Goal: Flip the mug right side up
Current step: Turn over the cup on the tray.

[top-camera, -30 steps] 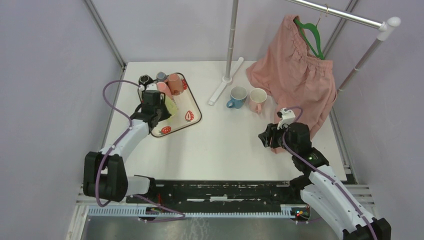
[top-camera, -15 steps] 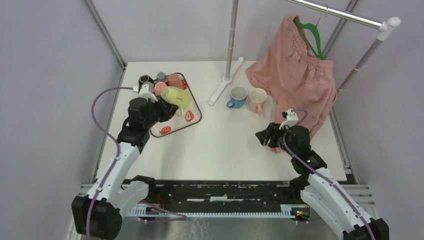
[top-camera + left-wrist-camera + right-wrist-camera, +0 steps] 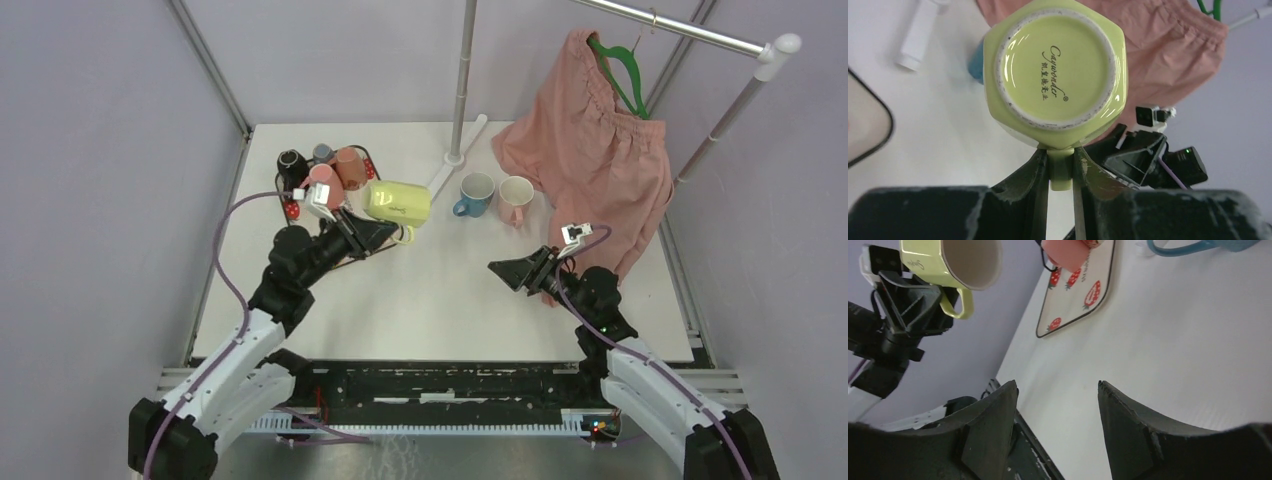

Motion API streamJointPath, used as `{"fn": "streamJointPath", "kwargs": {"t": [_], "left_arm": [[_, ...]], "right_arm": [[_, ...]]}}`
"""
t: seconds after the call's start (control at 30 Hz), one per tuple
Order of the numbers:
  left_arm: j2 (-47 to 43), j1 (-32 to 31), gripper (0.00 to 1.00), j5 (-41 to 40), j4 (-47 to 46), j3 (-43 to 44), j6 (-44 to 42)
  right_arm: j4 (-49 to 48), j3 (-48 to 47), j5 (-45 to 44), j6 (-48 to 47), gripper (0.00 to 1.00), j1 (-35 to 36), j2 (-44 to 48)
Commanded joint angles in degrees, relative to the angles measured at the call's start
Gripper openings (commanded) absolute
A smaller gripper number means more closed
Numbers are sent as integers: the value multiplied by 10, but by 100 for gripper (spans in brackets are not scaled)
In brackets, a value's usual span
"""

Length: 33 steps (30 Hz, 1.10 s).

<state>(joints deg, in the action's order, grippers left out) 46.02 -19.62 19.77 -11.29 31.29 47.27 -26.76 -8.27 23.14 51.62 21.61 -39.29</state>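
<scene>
Mug (image 3: 398,202), yellow-green, six-sided: was held clear of the table on its side, raised just off the right edge of the tray (image 3: 1070,302). Its base faced the left wrist camera and bore a printed maker's mark; its white-lined mouth pointed away from the tray, toward the right arm. It held nothing.

Left gripper (image 3: 1060,155): was closed narrowly on the mug's handle, one finger on each side of it.

Right gripper (image 3: 1057,387): fingers were spread wide with nothing between them, above bare table well to the right of the tray.

Tray, strawberry-patterned: was partly hidden under the left arm in the top view. At its far end stood a dark cup (image 3: 291,160), a grey cup (image 3: 322,152), a terracotta cup (image 3: 349,167) and a pink cup (image 3: 322,180), clustered close together; which way up each stood could not be told.

Blue mug (image 3: 474,193) and pale pink mug (image 3: 515,198): stood upright and side by side to the right of the tray, mouths up, both empty.

Pink garment (image 3: 595,150): hung from a green hanger (image 3: 620,70), farther right of the tray, beyond both mugs.
</scene>
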Motion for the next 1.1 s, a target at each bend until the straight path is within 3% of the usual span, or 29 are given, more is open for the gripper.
{"fn": "streamJointPath", "kwargs": {"t": [0.0,0.33,0.53,1.07], "left_arm": [[-2,-111,2,-83,-174,-17,50],[103,-233,2,-158,-384,-40,114],[177,-277,2,-169,-494,-38,145],[197,-313,2,-176,-526,-30,155]], "right_arm": [[-194,13,17,97,67,26,-19],[-324,-7,-34,132,72,113,-68],[-350,-23,-45,143,72,127,-95],[-352,-44,-68,149,67,127,-125]]}}
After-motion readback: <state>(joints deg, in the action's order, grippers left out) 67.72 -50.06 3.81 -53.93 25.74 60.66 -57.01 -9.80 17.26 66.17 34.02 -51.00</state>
